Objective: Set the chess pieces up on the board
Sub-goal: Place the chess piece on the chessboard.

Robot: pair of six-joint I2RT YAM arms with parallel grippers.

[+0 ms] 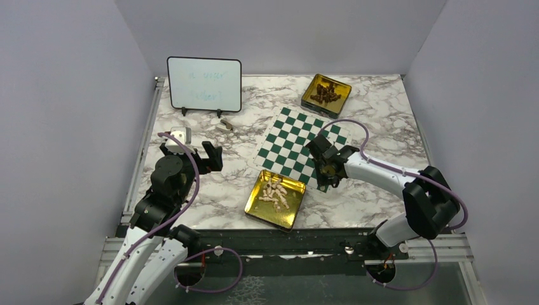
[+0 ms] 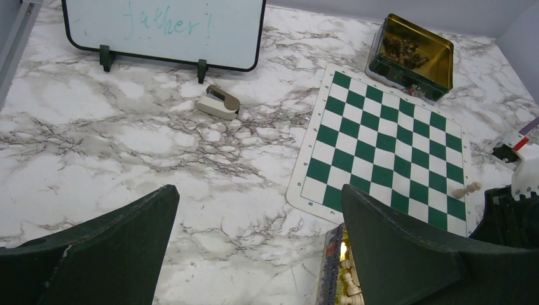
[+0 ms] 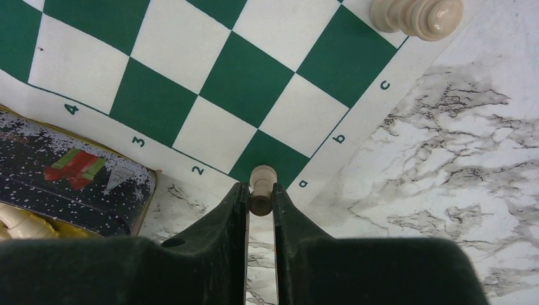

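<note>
The green-and-white board [image 1: 299, 143] lies flat on the marble. My right gripper [image 3: 260, 187] is shut on a small cream chess piece [image 3: 261, 192], held over the board's [image 3: 191, 63] corner dark square by the letter a. Another cream piece [image 3: 416, 16] stands upright at the board's edge, and the left wrist view also shows that standing piece [image 2: 467, 189]. Several cream pieces [image 1: 274, 190] fill a gold tin [image 1: 254, 213] in front of the board. My left gripper [image 1: 191, 152] hangs open over bare marble to the left, with nothing between its jaws [image 2: 259, 190].
A second gold tin [image 1: 326, 93] with dark pieces stands beyond the board. A black-framed whiteboard [image 1: 204, 84] stands at the back left, with a small stapler-like object [image 1: 224, 126] in front of it. The near tin's decorated wall [image 3: 76, 184] lies just left of my right fingers.
</note>
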